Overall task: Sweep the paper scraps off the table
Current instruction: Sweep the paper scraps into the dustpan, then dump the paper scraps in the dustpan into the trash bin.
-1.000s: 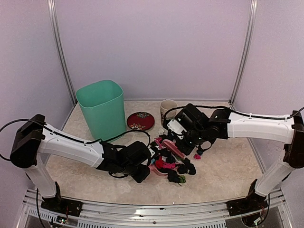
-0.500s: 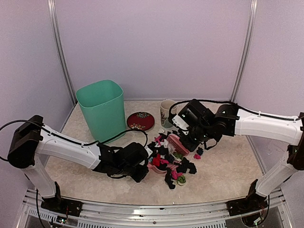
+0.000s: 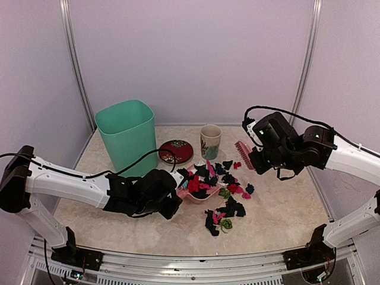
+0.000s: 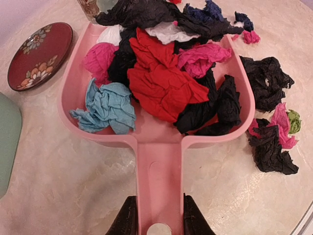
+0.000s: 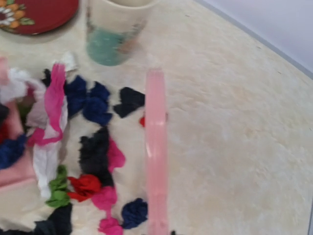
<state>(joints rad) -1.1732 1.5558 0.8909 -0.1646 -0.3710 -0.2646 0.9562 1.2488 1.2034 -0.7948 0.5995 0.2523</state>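
Green bin [image 3: 127, 136]: upright at the far left of the table [image 3: 279, 217]; the left wrist view cuts it down to a sliver.
Left arm: stretched low along the table's front, forearm near level.
Left gripper [image 4: 156, 219]: dark fingers clamped on either side of the pink dustpan [image 4: 159, 164] handle; only their tips show.
Pan load: paper scraps [image 4: 161, 83] heaped inside in red, black, pink, blue and white, hiding most of the pan's floor.
Red plate [image 3: 176, 151]: behind the pan, beside the bin.
Loose scraps: on the table at the pan's mouth and to its right.
Cup [image 3: 210, 141]: upright behind the scraps; its top is cut off in the right wrist view.
Pink brush [image 3: 243, 148]: blurred and edge-on in the wrist view, lower end out of frame; contact with the table cannot be told.
Right arm: reaching in from the right, elbow bent.
Right gripper [image 3: 255, 157]: closed on the brush; its fingers are hidden from its own camera.
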